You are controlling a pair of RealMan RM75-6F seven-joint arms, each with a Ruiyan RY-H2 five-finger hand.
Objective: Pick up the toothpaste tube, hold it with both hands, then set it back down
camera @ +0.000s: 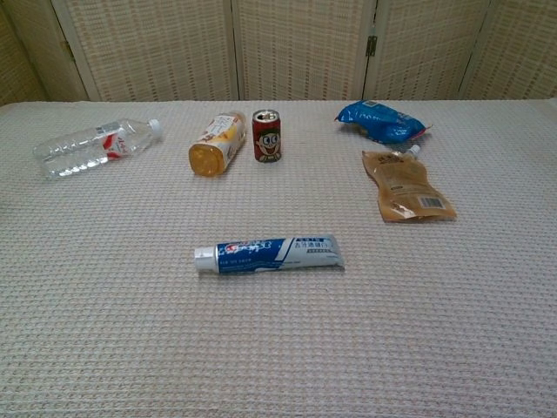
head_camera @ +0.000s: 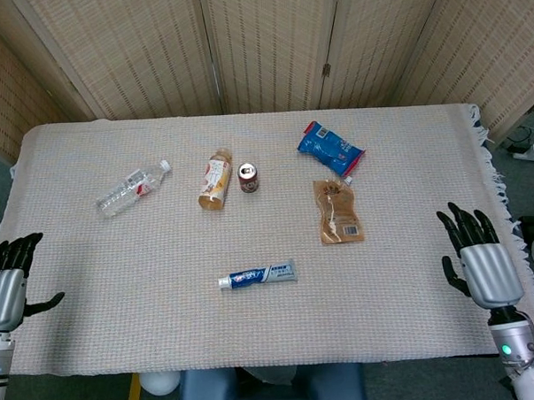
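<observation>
Now my left hand (head_camera: 5, 295) sits at the table's (head_camera: 96, 349) left edge, fingers spread and holding nothing. Further in lie a clear water bottle (head_camera: 132, 188), an orange drink bottle (head_camera: 216, 179) on its side, and a small red can (head_camera: 248, 176) standing just beside it. The toothpaste tube (head_camera: 257, 275) lies flat near the front middle (cap pointing left), touched by neither hand. Beyond it are a brown pouch (head_camera: 338, 213) and a blue snack bag (head_camera: 330, 147). My right hand (head_camera: 482, 261) is at the right edge, likewise spread and empty.
</observation>
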